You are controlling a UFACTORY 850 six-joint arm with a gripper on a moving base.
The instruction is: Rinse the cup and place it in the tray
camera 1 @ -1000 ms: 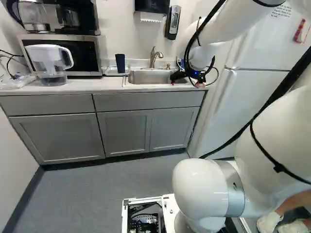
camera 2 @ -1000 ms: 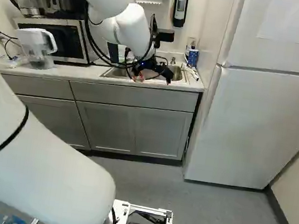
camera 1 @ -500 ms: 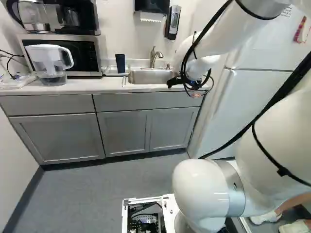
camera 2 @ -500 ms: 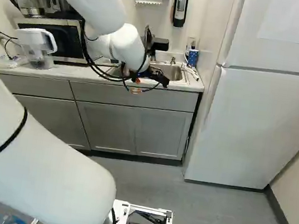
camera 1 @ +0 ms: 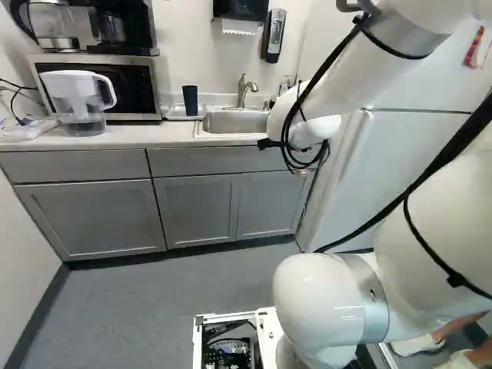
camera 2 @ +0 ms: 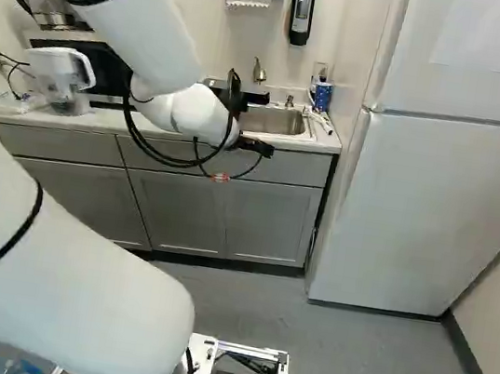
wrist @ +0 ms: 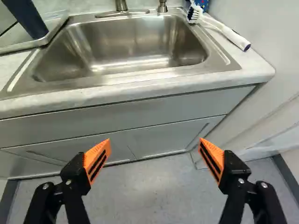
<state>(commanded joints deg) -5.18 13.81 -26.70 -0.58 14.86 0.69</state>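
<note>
Cup (camera 1: 190, 100), dark blue, stands in the tray (wrist: 54, 27) on the counter (camera 1: 77, 141), beside the sink (camera 1: 237, 121), with its narrower end down; you can't tell from these angles whether anything is in it. Your gripper (camera 2: 258, 148) is well clear of it, out in front of the sink. Look along the gripper (wrist: 155, 150) in the wrist view and you'll see the two fingers spread wide, orange pads (wrist: 98, 161) apart, with only the cabinet fronts (wrist: 161, 137) and the floor (wrist: 145, 191) showing beyond and between them. The sink lies farther ahead, its basin bare metal, and the faucet (camera 1: 242, 91) rises behind it. At the sink's fridge-side corner you have a brush (wrist: 226, 32) lying on the counter, its white bristles by the rim, and near its head a blue container (camera 2: 323, 94). On the other side of the tray you'll find the microwave (camera 1: 127, 86) with a coffee maker (camera 1: 112, 27) on top, and the clear pitcher (camera 1: 79, 96) with its white handle standing in front of it. Your dispenser (camera 1: 273, 36) hangs on the wall above the counter, next to the paper towel holder (camera 1: 241, 9), and the fridge (camera 2: 433, 224) stands beyond the counter's end.
</note>
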